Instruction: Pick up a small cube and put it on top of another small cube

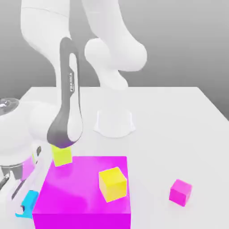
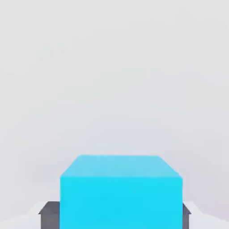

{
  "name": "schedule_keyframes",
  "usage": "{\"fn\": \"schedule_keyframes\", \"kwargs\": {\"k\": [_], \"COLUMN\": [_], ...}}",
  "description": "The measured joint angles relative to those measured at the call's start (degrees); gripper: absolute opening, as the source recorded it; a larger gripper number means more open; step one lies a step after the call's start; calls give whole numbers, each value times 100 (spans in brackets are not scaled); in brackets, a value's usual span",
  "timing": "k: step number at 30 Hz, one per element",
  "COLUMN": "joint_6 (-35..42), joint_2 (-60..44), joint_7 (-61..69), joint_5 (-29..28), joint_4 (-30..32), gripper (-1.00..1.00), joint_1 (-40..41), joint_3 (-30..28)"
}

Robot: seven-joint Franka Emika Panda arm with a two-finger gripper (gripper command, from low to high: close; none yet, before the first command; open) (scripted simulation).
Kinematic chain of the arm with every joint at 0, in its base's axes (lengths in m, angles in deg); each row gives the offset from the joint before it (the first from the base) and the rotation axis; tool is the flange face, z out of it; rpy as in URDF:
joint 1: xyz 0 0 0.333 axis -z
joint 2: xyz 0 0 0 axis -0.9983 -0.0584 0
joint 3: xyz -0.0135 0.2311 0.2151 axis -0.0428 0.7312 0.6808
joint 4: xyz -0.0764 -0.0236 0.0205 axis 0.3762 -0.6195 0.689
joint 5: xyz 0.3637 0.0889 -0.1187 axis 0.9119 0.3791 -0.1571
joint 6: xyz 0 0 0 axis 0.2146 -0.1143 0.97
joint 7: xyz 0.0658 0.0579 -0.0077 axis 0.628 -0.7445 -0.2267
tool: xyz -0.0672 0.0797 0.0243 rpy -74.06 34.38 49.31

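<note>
Hand (image 2: 118, 215) clamped on the cyan cube (image 2: 120, 202), a pad against each of two opposite sides. In the exterior view, the cube sits low at the left, just beside the big magenta block (image 1: 82, 183), leaving little room between them. On the block's top, the lime cube (image 1: 62, 156) is at the far left corner, right at the edges, with the arm (image 1: 70, 98) partly covering it. The golden-yellow cube (image 1: 112, 184) lies nearer the right edge, turned askew. Bare bench (image 1: 165, 129) opens out around the small magenta cube (image 1: 180, 192), well apart at the right.
</note>
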Motion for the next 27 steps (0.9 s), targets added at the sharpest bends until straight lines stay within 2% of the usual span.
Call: {"fn": "schedule_keyframes", "kwargs": {"k": [4,9,13,18,24,27], "joint_6": [606,1183,1611,2093,2646,2215], "joint_2": [763,1643,2411,3433,4688,4493], "joint_7": [75,470,1107,2221,3796,4058], "joint_5": [6,-648,-802,-549,80,201], "joint_4": [178,612,986,1473,2068,2290], "gripper": [-100,-100,-100,-100,-100,-100], "joint_1": [25,-46,-70,-243,-736,-818], "joint_3": [41,-30,16,-50,-369,-426]}}
